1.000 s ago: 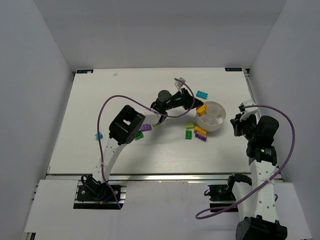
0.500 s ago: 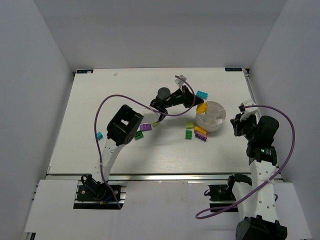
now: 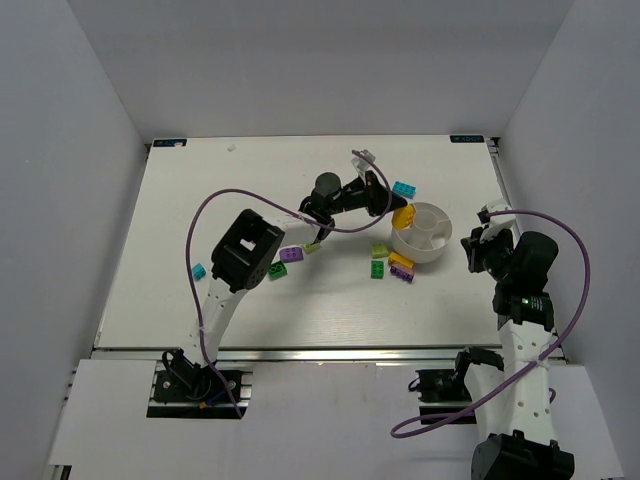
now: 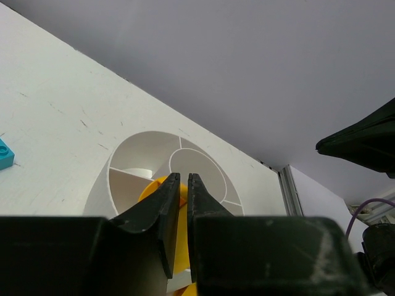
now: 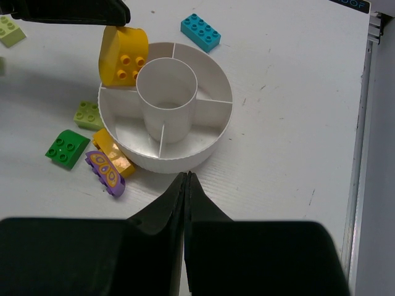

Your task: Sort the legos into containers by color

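From the left wrist, the orange brick (image 4: pixel 150 189) shows only as slivers beside and between the fingers of the left pincer (image 4: pixel 183 180). Those fingers also cover the near wall of the bowl (image 4: pixel 145 145), and a cyan brick (image 4: pixel 5 154) is cut off by the left edge. From the right wrist, a lime brick (image 5: pixel 8 29) is cropped at the top-left corner, and from above the bowl's compartments are small but can be made out.
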`<act>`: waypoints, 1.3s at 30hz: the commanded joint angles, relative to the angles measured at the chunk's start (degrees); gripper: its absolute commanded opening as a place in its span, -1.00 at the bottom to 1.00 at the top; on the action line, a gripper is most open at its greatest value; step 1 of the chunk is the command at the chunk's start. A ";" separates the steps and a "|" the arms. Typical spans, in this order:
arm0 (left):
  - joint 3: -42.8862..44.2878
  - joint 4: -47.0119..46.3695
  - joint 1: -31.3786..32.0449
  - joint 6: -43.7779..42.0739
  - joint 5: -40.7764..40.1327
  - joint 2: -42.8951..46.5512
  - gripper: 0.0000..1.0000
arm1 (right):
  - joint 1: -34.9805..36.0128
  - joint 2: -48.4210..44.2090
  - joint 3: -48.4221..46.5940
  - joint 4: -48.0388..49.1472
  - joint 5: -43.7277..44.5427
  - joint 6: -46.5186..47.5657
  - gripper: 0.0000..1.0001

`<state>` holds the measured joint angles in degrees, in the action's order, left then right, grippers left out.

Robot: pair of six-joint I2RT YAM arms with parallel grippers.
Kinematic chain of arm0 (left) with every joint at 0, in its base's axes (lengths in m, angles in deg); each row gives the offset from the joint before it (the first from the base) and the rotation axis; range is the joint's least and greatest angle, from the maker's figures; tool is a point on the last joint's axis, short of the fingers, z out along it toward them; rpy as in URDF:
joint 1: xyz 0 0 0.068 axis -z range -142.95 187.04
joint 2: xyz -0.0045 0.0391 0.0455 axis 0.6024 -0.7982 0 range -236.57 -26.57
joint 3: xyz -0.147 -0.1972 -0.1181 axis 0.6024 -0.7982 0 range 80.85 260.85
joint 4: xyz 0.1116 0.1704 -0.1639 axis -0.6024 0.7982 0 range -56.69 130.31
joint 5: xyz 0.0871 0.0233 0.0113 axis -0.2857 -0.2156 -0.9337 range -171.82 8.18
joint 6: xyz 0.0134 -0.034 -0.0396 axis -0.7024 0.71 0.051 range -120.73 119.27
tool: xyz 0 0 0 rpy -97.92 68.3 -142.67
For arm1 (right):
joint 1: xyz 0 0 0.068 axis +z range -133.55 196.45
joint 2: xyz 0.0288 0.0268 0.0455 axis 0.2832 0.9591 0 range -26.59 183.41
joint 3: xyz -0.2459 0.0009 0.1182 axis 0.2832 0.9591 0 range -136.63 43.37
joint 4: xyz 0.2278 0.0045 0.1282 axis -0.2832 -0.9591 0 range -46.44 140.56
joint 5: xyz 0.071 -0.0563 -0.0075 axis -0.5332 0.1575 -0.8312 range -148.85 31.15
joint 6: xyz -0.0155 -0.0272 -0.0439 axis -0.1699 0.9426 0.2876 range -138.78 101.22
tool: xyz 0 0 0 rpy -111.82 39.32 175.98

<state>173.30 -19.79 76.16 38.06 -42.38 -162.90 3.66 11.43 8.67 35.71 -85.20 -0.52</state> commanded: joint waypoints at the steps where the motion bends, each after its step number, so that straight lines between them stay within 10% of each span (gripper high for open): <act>1: -0.95 -0.60 0.17 -0.73 1.87 6.25 -0.60 | -0.47 -0.05 0.42 1.49 -0.72 0.20 -1.00; 19: -8.06 -3.59 0.17 -1.08 3.28 11.70 -0.64 | -0.65 0.21 0.60 1.41 -1.07 0.37 -0.95; 22: -11.30 -3.67 -0.61 -1.52 2.31 14.77 -0.05 | -0.56 0.48 0.77 1.06 -2.91 1.16 -0.45; 24: -13.16 -3.77 -1.14 -2.39 1.61 16.62 0.11 | -0.13 1.17 0.60 -0.25 -5.54 2.04 0.30; 27: -16.33 2.45 -1.67 -8.34 -1.20 22.48 0.38 | 0.05 4.68 -2.54 -2.63 -13.71 6.16 0.67; 39: -19.67 44.54 -4.66 -15.05 -20.80 43.07 0.62 | 7.34 35.96 -34.19 -14.40 -12.15 2.39 0.73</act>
<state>153.34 8.47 72.57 24.99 -57.30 -122.97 8.51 43.43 -19.86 24.95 -98.69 3.76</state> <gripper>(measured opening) 0.805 0.860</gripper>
